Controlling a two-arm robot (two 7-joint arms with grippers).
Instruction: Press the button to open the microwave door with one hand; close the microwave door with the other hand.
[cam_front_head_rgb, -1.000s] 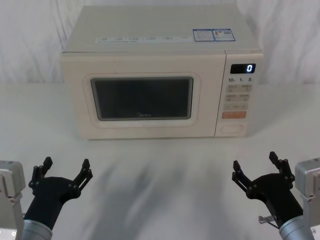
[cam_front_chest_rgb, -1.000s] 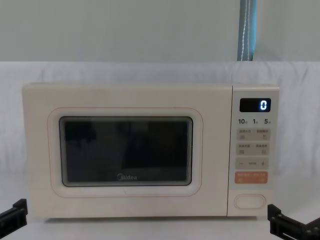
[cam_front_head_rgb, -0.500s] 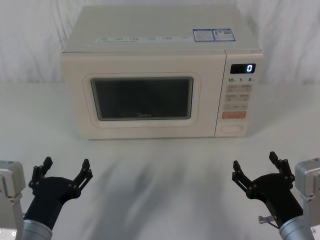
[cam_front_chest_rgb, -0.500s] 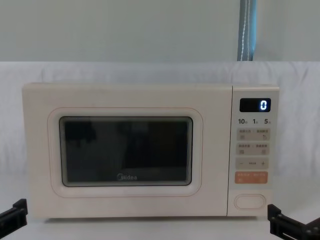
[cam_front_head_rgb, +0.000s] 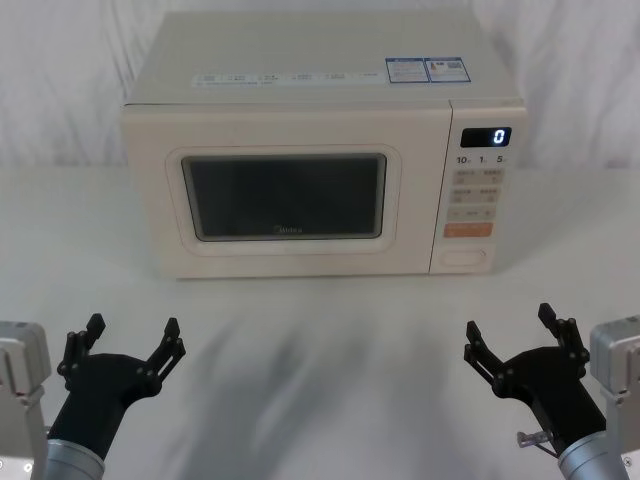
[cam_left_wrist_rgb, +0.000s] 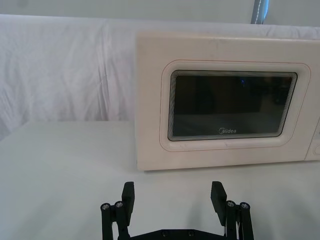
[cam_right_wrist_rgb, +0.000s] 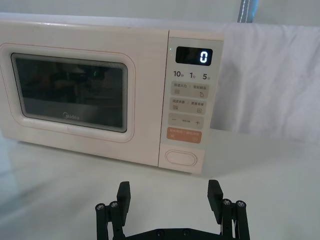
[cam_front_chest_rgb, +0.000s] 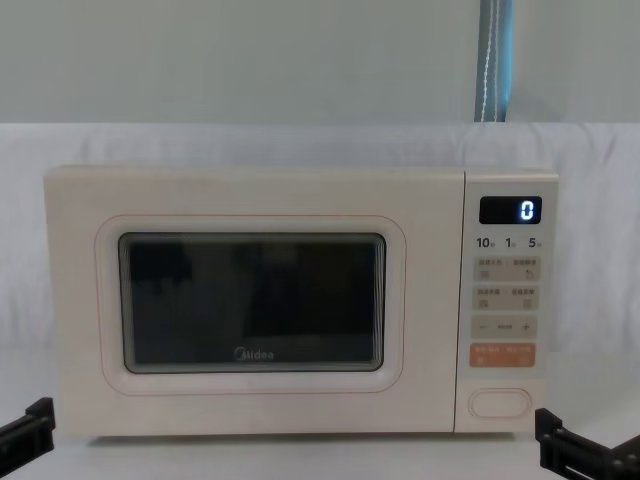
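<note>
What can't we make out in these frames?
- Inside of the microwave: hidden behind the dark window of the shut door, all views.
- Small grey key labels: too small to read.
- Button: cut off by the frame edge in the left wrist view.
- Left gripper and right gripper: chest view cuts them at the bottom edge, just prong tips.

The scene was brightly and evenly lit, with soft diffuse light from overhead. On the white surface (cam_front_head_rgb: 330, 370), faint grey streaked shadows spread in front of the microwave (cam_front_head_rgb: 320, 150), and a thin dark shadow ran under its base. The dark door window (cam_right_wrist_rgb: 70, 92) carried dim reflections and small points of glare. The display (cam_front_chest_rgb: 510, 210) glowed blue-white with a slight halo. All views were fairly sharp, with no motion blur.
</note>
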